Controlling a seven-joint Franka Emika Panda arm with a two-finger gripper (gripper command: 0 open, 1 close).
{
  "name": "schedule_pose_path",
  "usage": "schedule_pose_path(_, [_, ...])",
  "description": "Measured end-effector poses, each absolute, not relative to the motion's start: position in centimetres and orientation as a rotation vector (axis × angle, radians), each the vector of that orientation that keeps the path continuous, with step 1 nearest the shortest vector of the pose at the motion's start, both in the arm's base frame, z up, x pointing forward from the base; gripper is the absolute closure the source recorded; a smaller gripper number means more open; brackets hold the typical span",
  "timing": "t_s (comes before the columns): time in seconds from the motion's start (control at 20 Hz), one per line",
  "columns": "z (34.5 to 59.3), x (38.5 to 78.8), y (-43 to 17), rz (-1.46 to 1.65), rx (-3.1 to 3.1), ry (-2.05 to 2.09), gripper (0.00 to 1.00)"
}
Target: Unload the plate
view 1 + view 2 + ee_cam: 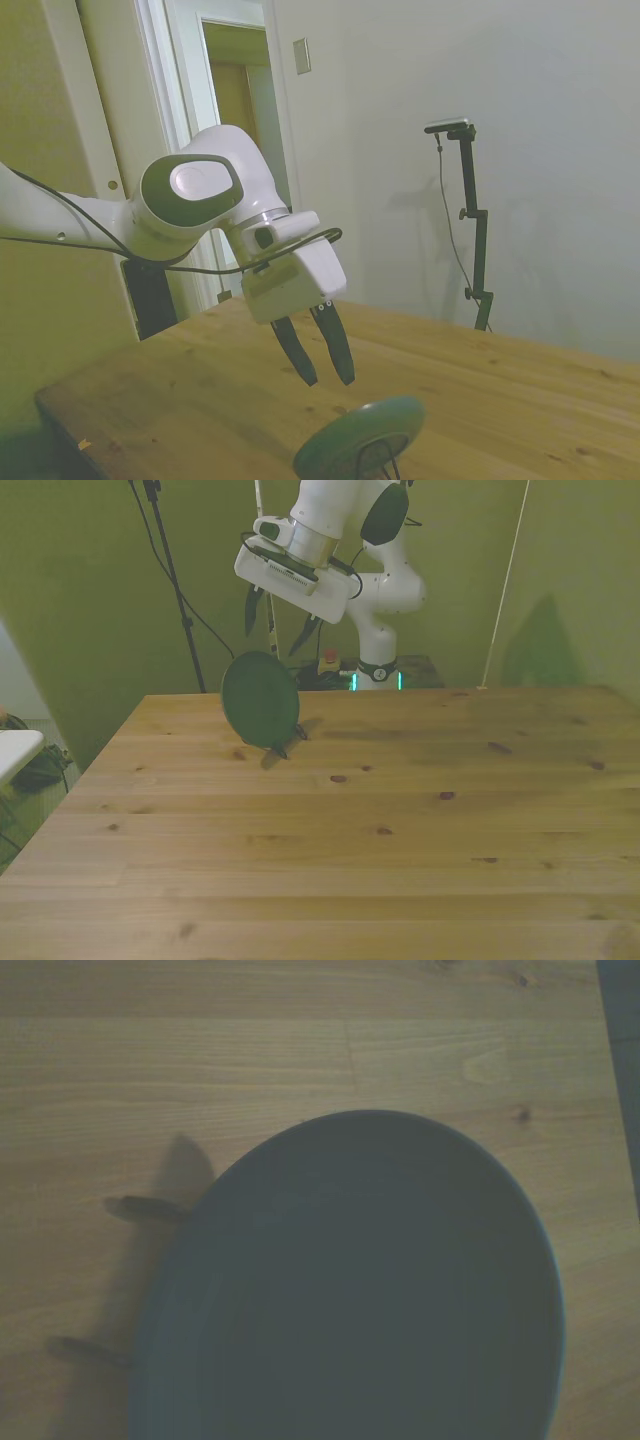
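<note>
Wooden bench point(400, 810) carries the plate point(260, 699) propped on edge in a wire rack point(377, 459), toward ten o'clock in the front view. My gripper point(283, 623) hangs above it, released. I judge this the approach; next, descend astride the rim.

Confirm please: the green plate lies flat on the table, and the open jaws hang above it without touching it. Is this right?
Not quite. The plate does not lie flat: it stands on edge, propped in a thin wire rack, as the front view shows. The rest is right: the gripper is open and hangs above the plate without touching it.
</note>
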State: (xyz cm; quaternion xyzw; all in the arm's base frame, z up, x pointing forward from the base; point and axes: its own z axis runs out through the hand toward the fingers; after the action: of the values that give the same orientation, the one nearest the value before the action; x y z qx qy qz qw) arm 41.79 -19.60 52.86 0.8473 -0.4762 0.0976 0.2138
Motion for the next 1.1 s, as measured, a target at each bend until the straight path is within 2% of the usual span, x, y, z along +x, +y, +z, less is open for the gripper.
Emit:
schedule_pose_path(0.35, [54.1,40.0,-24.2,0.393,2.251,-1.396,0.00])
schedule_pose_path(0.6, [52.7,40.3,-26.4,0.481,2.245,-1.419,0.00])
schedule_pose_path(1.1, [50.7,40.7,-26.4,0.490,2.262,-1.427,0.00])
